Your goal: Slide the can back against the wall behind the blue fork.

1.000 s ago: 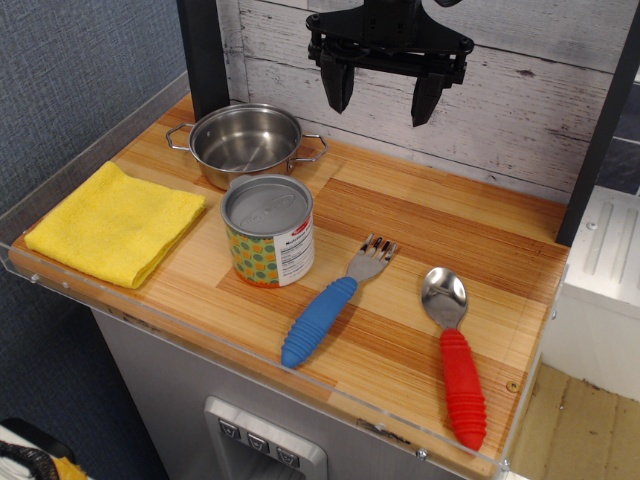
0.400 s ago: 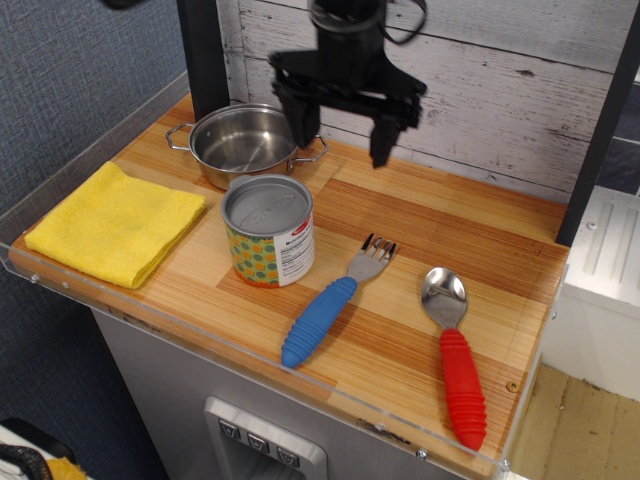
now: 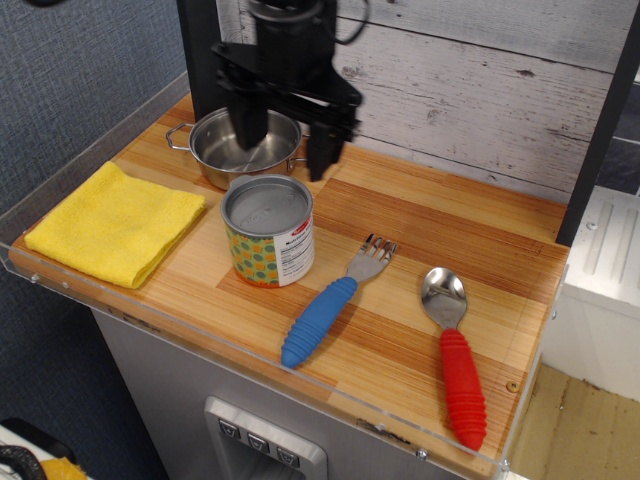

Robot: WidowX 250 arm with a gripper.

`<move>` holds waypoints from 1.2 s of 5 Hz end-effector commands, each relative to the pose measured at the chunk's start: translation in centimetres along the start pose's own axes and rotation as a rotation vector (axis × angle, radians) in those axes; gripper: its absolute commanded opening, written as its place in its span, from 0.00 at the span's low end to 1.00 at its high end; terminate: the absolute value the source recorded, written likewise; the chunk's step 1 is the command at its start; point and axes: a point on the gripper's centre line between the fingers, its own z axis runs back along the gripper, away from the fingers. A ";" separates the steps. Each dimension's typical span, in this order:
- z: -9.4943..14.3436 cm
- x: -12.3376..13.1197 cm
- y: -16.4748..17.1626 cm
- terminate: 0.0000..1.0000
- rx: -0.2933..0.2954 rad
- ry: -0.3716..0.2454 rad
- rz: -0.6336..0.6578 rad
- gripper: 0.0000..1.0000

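The can (image 3: 268,230) stands upright on the wooden counter, with a grey metal top and a yellow dotted label. The blue fork (image 3: 330,305) lies just right of it, tines pointing toward the whitewashed plank wall (image 3: 470,90) at the back. My gripper (image 3: 283,150) is open and empty. It hangs above and just behind the can, over the front rim of the steel pot, with its two black fingers spread wide apart. It does not touch the can.
A shiny two-handled steel pot (image 3: 240,140) stands right behind the can. A folded yellow cloth (image 3: 115,222) lies at the left. A red-handled spoon (image 3: 452,350) lies right of the fork. A black post (image 3: 203,50) stands at the back left corner.
The open gripper has moved left and downward from high by the wall to just behind the can. The can, fork and other objects have not moved.
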 end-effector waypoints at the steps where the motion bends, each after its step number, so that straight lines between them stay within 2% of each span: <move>1: 0.8 -3.2 2.2 0.00 0.011 0.025 -0.121 1.00; 3: -1.1 -5.5 3.4 0.00 -0.009 0.085 -0.188 1.00; 5: -3.3 -5.4 3.5 0.00 -0.040 0.138 -0.249 1.00; 6: -4.2 -4.6 3.4 0.00 -0.033 0.104 -0.266 1.00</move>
